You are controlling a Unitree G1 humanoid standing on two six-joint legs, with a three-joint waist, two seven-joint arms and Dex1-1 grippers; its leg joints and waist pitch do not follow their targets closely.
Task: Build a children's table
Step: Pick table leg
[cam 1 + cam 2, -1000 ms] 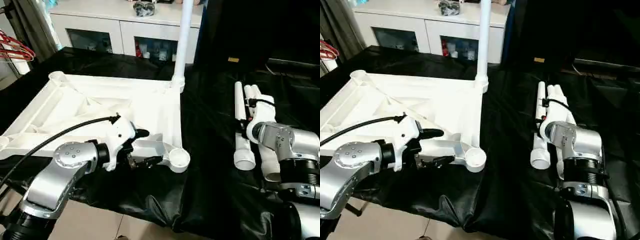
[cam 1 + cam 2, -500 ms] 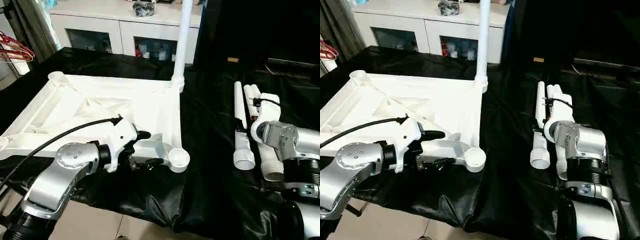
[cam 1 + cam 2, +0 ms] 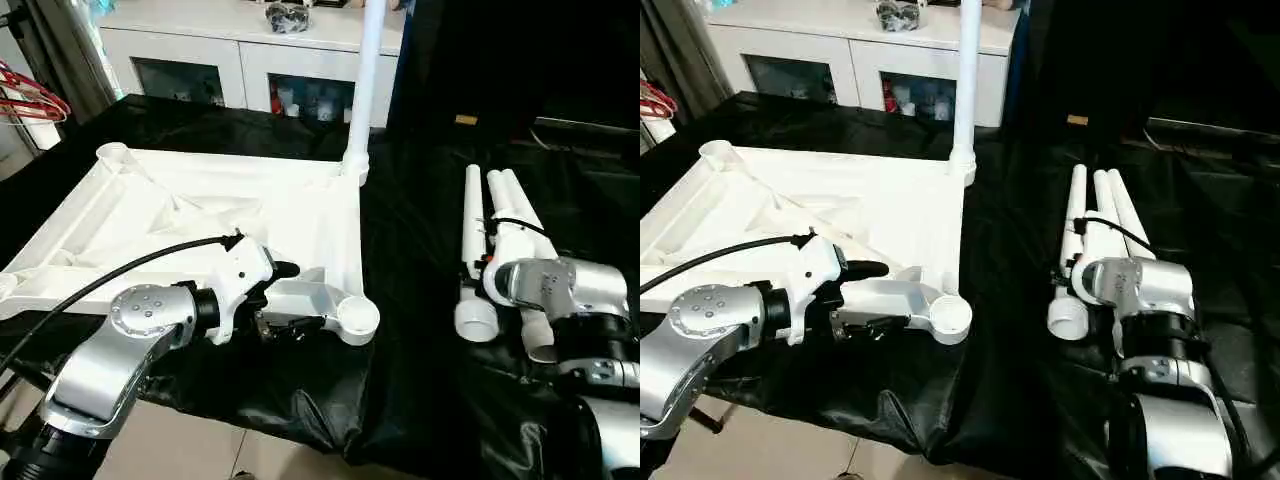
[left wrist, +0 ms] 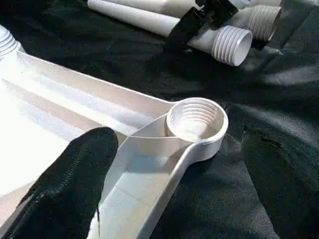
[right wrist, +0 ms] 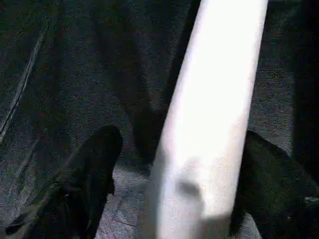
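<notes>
left pincer (image 3: pixel 283 298) at tabletop (image 3: pixel 200 215) edge, legs (image 3: pixel 490 245) beside

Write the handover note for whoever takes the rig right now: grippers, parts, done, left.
Left gripper: open, its fingers astride the tabletop's near edge beside the empty near right socket.
Right gripper: fingers either side of the leftmost loose leg; a firm grip is not clear.
Parts: tabletop lies underside up on the black cloth. One leg stands upright in the far right socket. Three loose legs lie side by side on the cloth to the right.
Done: one leg fitted.
Left: three legs, probably starting with the near right socket.
</notes>
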